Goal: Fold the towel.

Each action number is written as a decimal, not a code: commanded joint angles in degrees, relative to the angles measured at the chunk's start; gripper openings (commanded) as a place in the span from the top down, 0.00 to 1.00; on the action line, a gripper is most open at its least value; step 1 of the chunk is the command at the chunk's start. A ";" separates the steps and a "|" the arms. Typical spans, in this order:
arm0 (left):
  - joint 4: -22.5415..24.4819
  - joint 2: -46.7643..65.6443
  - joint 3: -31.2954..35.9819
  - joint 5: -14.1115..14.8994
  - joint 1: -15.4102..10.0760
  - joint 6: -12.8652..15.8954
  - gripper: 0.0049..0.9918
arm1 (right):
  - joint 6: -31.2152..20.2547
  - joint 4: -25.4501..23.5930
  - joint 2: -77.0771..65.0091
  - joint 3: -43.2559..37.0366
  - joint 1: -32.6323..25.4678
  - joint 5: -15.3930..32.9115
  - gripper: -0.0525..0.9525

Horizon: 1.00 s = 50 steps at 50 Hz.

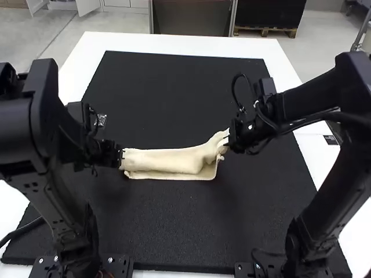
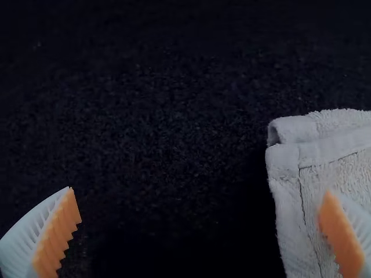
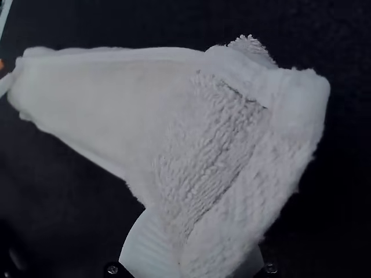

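Cream terry, soft and thick, makes up the towel (image 1: 168, 161), a long, narrow, folded strip on the black, finely grained mat (image 1: 179, 87) that covers much of the smooth white counter (image 1: 95, 41). One face is plain and flat, the other a nap of small crinkled loops; the rims are thick hems, and a stitched seam runs by one squared corner. An under layer peeps out along the side towards the mat's near edge. The strip runs roughly parallel to that edge, a little nearer it than the far one, between the mat's left and right edges. Its right end is raised, bunched and twisted, clenched in the fingers of my right gripper (image 1: 227, 141). At the flatter left end, my left gripper (image 1: 121, 157) has its fingers parted, one toothed orange pad (image 2: 342, 234) over the cloth.
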 commanded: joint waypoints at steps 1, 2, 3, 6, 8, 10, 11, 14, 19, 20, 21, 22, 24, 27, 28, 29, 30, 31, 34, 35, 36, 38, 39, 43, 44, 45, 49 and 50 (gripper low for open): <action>0.09 0.10 1.22 0.39 2.26 1.84 0.03 | 1.14 0.88 -1.43 2.46 2.66 -2.40 0.97; 0.09 0.10 1.22 0.39 2.61 1.84 0.03 | 1.41 1.15 -1.43 2.46 3.01 -2.49 0.97; 0.09 0.10 1.22 0.39 2.96 1.93 0.03 | 1.67 1.41 -1.35 2.46 3.36 -2.66 0.97; 0.09 0.10 1.13 0.39 4.19 2.19 0.03 | 2.29 2.99 -0.99 2.54 4.77 -2.93 0.97; 0.09 0.10 1.13 0.39 4.90 2.37 0.03 | 2.46 3.70 -0.73 2.63 5.65 -2.93 0.97; 0.09 0.10 1.13 0.39 5.60 2.63 0.03 | 2.55 4.31 -0.29 2.81 6.61 -2.93 0.97; 0.09 0.10 1.04 0.39 5.86 2.63 0.03 | 2.55 4.40 -0.11 2.98 7.05 -3.10 0.97; 0.09 0.10 1.04 0.39 6.74 3.07 0.03 | 2.55 4.84 0.41 3.25 8.02 -3.54 0.97; 0.09 0.10 1.22 0.39 8.06 3.60 0.03 | 3.69 5.81 1.29 4.04 9.78 -4.51 0.97; 0.09 0.10 1.22 0.39 8.32 3.69 0.03 | 3.78 5.81 1.38 4.13 10.13 -4.68 0.97; 0.09 0.10 1.22 0.39 8.59 3.69 0.03 | 3.78 5.89 1.64 4.30 10.39 -4.86 0.97; 0.18 0.10 1.22 0.39 8.85 3.78 0.03 | 3.78 5.81 1.73 4.56 10.83 -4.95 0.97; 0.18 0.10 1.30 0.39 9.20 3.86 0.03 | 3.69 5.98 2.08 4.83 11.45 -5.04 0.97; 0.18 0.10 1.39 0.39 9.82 4.04 0.03 | 3.78 6.33 2.43 5.27 12.24 -5.39 0.97; 0.09 0.10 1.39 0.39 9.99 4.04 0.03 | 3.78 6.51 2.52 5.36 12.50 -5.65 0.97; 0.09 0.10 1.48 0.39 10.17 4.04 0.03 | 3.87 6.86 2.70 5.44 12.68 -5.92 0.97; 0.09 0.10 1.48 0.39 10.52 4.13 0.03 | 4.04 7.12 2.87 5.44 12.85 -6.00 0.97; 0.09 0.10 1.48 0.39 10.78 4.30 0.03 | 4.13 7.39 3.14 5.62 13.12 -6.00 0.97; 0.09 0.10 1.48 0.39 11.57 4.65 0.03 | 4.13 7.48 3.84 6.23 14.08 -6.35 0.97; 0.09 0.10 1.48 0.39 11.75 4.92 0.03 | 4.13 7.48 4.19 6.41 14.44 -6.35 0.97; 0.09 0.10 1.48 0.39 12.10 5.01 0.03 | 4.13 7.48 4.46 6.59 14.79 -6.35 0.97; 0.18 0.10 1.48 0.39 12.54 5.18 0.03 | 4.13 7.56 4.89 7.03 15.49 -6.44 0.97; 0.18 0.10 1.48 0.39 12.81 5.27 0.03 | 4.13 7.56 5.16 7.20 15.84 -6.53 0.97; 0.18 0.10 1.57 0.39 13.77 5.36 0.03 | 4.13 8.27 5.95 7.90 16.98 -6.62 0.97; 0.18 0.10 1.48 0.39 13.95 5.45 0.03 | 4.22 8.27 6.21 8.08 17.34 -6.62 0.97; 0.18 0.10 1.48 0.39 14.21 5.36 0.03 | 4.22 8.44 6.39 8.34 17.69 -6.62 0.97; 0.18 0.10 1.48 0.39 14.83 5.45 0.03 | 4.22 8.79 7.53 9.31 19.01 -6.62 0.97; 0.18 0.10 1.48 0.39 15.00 5.53 0.03 | 4.22 8.88 7.80 9.49 19.27 -6.62 0.97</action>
